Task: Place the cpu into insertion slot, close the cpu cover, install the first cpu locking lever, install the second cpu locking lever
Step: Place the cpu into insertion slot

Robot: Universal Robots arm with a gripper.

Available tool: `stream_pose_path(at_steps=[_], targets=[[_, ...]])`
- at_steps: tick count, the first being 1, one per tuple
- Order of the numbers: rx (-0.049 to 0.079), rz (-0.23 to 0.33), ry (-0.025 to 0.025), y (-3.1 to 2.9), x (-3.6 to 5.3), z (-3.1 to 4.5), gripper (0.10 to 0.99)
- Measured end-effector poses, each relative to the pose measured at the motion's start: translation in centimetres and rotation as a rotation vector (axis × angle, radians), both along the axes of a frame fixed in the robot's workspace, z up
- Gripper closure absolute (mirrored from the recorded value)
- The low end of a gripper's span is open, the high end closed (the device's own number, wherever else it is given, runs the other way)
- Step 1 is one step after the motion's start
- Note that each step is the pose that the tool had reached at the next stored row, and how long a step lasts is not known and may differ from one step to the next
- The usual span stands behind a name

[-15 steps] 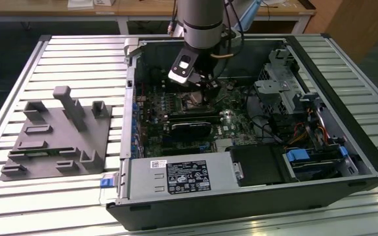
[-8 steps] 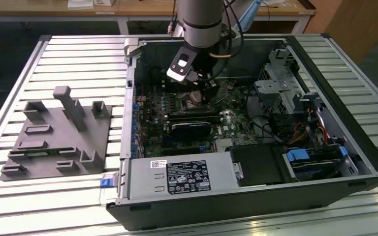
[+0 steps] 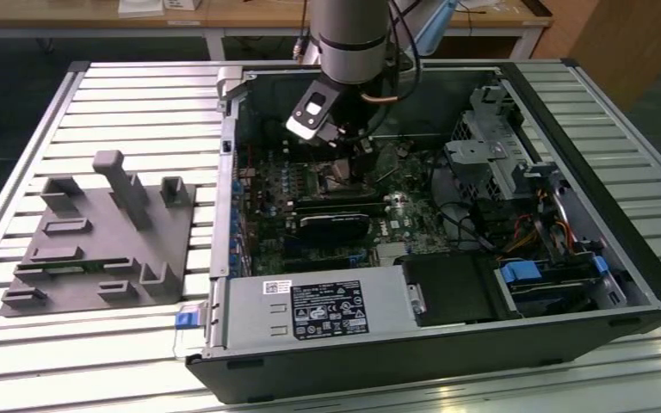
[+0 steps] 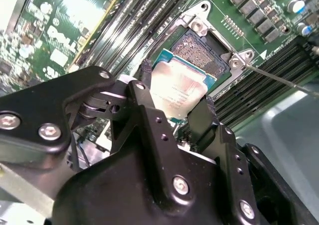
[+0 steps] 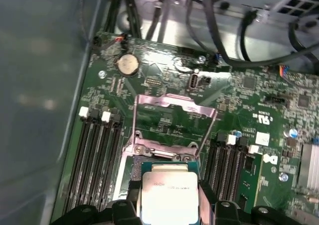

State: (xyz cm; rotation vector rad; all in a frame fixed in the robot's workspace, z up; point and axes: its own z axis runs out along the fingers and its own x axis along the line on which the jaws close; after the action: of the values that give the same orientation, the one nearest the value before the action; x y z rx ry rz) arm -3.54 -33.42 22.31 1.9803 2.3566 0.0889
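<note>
The gripper (image 4: 177,84) clamps the cpu (image 4: 182,93) between its two black fingers (image 4: 146,73), one on each opposite edge. The chip is oblong, with one side longer than the other. Its silver lid faces the wrist cameras and its edges are turned slightly from the insertion slot (image 4: 199,51) rim. Beyond the fingertips the slot's dark centre lies bare, and the cpu cover (image 5: 174,104) stands swung open behind it.

Your arm (image 3: 349,34) stands near vertical at the top of the exterior view, wrist pointing down. Your gripper (image 4: 177,88) hangs low, black fingers (image 4: 152,115) either side of the cpu (image 5: 169,192) (jaws clamped on its opposite edges), chip held flat between them.
</note>
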Motion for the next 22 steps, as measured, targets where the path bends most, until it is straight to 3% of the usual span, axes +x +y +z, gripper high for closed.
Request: stream_pose_path(at_steps=[6, 11, 16, 22], targets=[[0.000, -0.098, 0.0001, 0.02, -0.05, -0.24, 0.545], [0.000, -0.105, -0.0008, 0.31, -0.21, -0.45, 0.545], [0.000, -0.105, -0.0091, 0.35, -0.58, -0.92, 0.545], [0.000, -0.131, -0.0095, 0.65, -0.59, -1.21, 0.545]])
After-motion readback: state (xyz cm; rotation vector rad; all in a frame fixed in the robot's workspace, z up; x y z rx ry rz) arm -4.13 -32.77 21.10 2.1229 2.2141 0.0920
